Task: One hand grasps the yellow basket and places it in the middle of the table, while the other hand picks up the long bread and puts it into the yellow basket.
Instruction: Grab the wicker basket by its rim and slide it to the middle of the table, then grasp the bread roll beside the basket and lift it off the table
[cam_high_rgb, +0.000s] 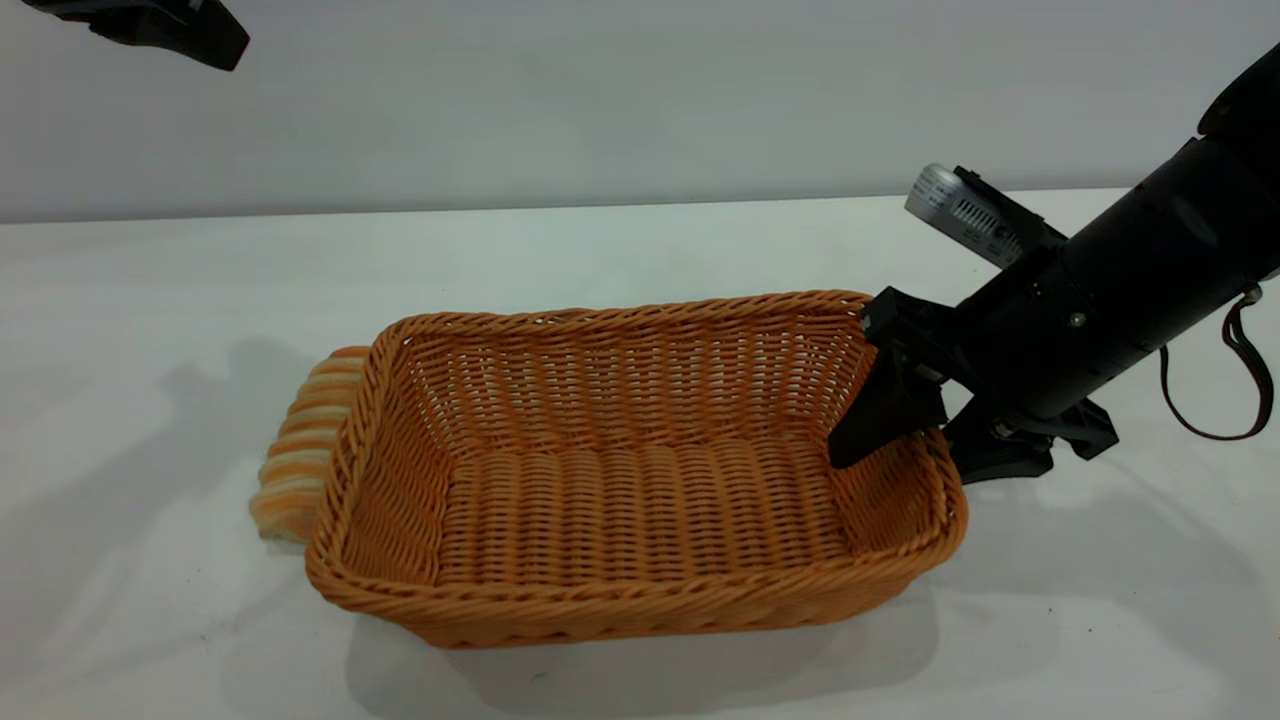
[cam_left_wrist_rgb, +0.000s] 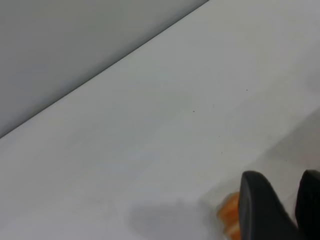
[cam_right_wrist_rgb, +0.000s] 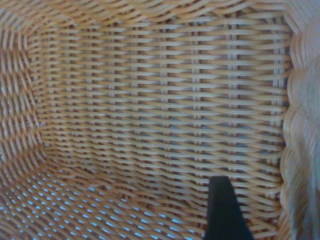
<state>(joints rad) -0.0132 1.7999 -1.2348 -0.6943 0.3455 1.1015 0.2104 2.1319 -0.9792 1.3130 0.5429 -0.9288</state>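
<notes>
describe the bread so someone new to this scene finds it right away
Start at the big orange wicker basket in the middle of the white table. The bread lies on the table against the basket's left end: small, elongated, cream with golden-orange crosswise ridges.

The right arm (cam_high_rgb: 1140, 290) is a thick black cylinder with a matte sheen — a small screw head shows on its side. A silver-grey box with a vented face (cam_high_rgb: 965, 215) sits on its upper side. A thin dark cable (cam_high_rgb: 1245, 375) loops below the barrel. The right claw (cam_high_rgb: 925, 425) ends in flat, angular black fingers (cam_high_rgb: 880, 415). The left claw (cam_left_wrist_rgb: 280, 207) has two rounded black fingertips (cam_left_wrist_rgb: 257, 200).
</notes>
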